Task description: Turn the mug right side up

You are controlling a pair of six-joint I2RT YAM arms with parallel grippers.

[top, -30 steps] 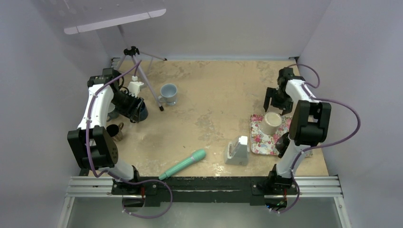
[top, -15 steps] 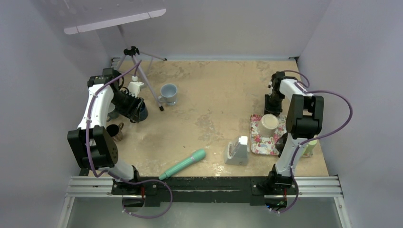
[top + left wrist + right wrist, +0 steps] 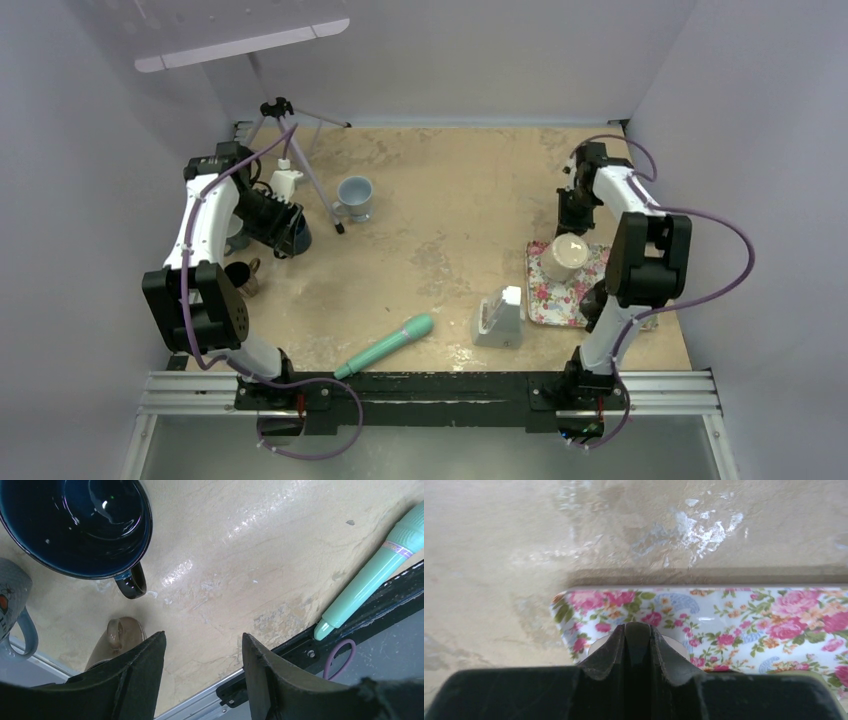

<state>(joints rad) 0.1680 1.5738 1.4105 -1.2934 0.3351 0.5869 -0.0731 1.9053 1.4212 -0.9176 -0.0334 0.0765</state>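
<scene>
You're working over the tan surface [image 3: 450, 200]. The floral tray [image 3: 548, 300] is sitting on its right side, and the beige mug [image 3: 565, 258] is standing on the tray, apparently mouth-down. It's probably ceramic: stiff, slick, breakable, so you're wanting a firm pinch across the wall. The right end effector [image 3: 638, 630] is showing its fingers almost together with part of the mug pinched between them. The left end effector [image 3: 200, 647] is hanging half-open and empty.
</scene>
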